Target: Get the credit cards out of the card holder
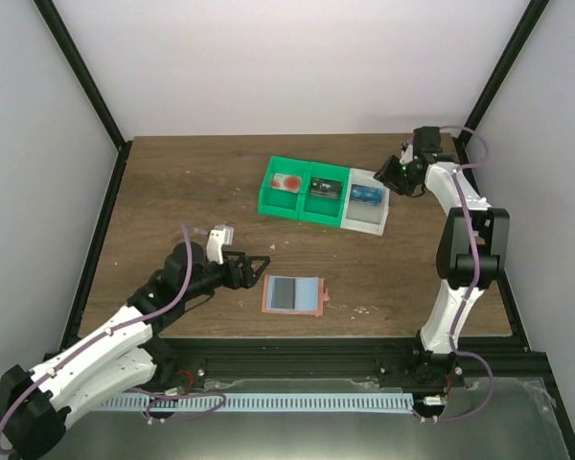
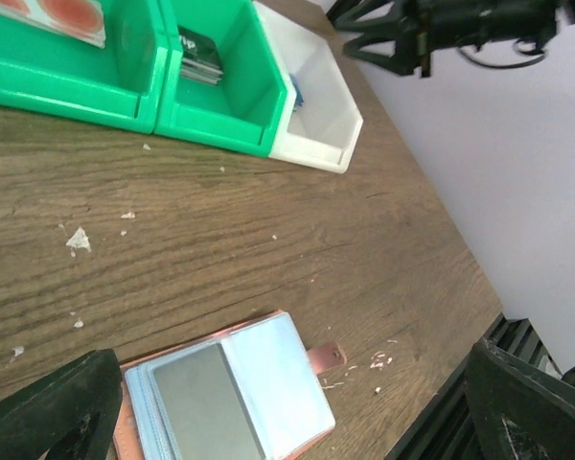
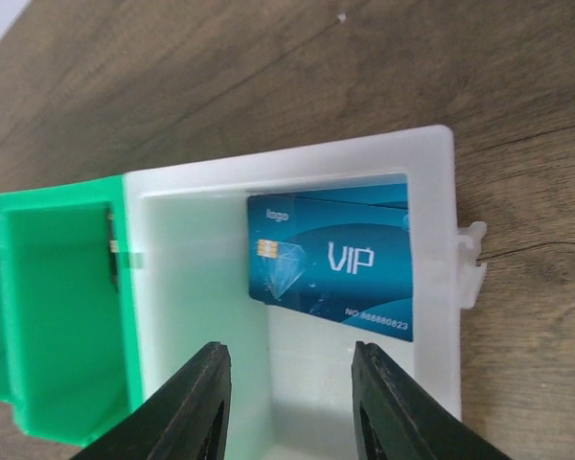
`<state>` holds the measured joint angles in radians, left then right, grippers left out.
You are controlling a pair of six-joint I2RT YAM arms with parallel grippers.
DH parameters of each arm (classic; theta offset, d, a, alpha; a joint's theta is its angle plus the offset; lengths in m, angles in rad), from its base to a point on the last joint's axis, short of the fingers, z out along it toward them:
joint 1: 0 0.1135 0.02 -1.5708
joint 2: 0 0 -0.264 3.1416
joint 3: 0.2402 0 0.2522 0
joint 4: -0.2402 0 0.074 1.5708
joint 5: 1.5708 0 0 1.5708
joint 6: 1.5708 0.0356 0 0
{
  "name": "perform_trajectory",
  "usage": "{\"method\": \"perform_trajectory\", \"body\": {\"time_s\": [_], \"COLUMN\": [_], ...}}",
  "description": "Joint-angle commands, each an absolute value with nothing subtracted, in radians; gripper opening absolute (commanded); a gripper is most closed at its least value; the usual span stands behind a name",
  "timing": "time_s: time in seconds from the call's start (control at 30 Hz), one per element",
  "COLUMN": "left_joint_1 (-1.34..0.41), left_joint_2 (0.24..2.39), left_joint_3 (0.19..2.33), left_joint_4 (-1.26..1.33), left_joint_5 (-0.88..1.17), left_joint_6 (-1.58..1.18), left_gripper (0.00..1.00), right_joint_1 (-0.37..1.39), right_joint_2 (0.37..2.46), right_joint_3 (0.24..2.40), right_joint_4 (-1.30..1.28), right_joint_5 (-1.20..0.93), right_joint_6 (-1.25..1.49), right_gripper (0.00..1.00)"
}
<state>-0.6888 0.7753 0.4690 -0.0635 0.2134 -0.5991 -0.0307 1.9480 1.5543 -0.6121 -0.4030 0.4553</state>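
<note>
Right claw (image 3: pixel 289 364) stands partly parted and empty over the white bin (image 3: pixel 436 307), where a blue VIP card (image 3: pixel 335 259) lies flat. Left claw (image 1: pixel 257 269) gapes wide, holding nothing. The card holder (image 1: pixel 292 295) lies just beside it at four o'clock, untouched, with no credit cards showing inside

The wooden table (image 1: pixel 172 192) carries the card holder (image 1: pixel 292 294), green bins (image 1: pixel 286 206) (two) and white bin (image 1: pixel 362 225).
</note>
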Motion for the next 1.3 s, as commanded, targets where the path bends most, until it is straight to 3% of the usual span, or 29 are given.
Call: {"method": "perform_trajectory", "body": {"time_s": [0.0,0.73,1.27], "left_joint_1": [-0.685,-0.685,-0.685], "left_joint_2": [0.809,1.059,1.239], "left_joint_3": [0.457,0.260,0.182], "left_joint_4": [-0.071,0.370,0.626], "left_joint_5": [0.235,0.463,0.529], "left_joint_6": [-0.629,-0.889,-0.995], "left_gripper": [0.99,0.98,0.96], "right_joint_1": [-0.022,0.406,0.761], "right_joint_2": [1.813,1.250,1.332], "right_joint_3": [1.534,0.933,0.732], "right_joint_4": [-0.603,-0.418,-0.227], "right_joint_5": [-0.404,-0.371,-0.326], "right_joint_6": [0.473,0.629,0.810], "right_gripper": [0.38,0.39,0.38]}}
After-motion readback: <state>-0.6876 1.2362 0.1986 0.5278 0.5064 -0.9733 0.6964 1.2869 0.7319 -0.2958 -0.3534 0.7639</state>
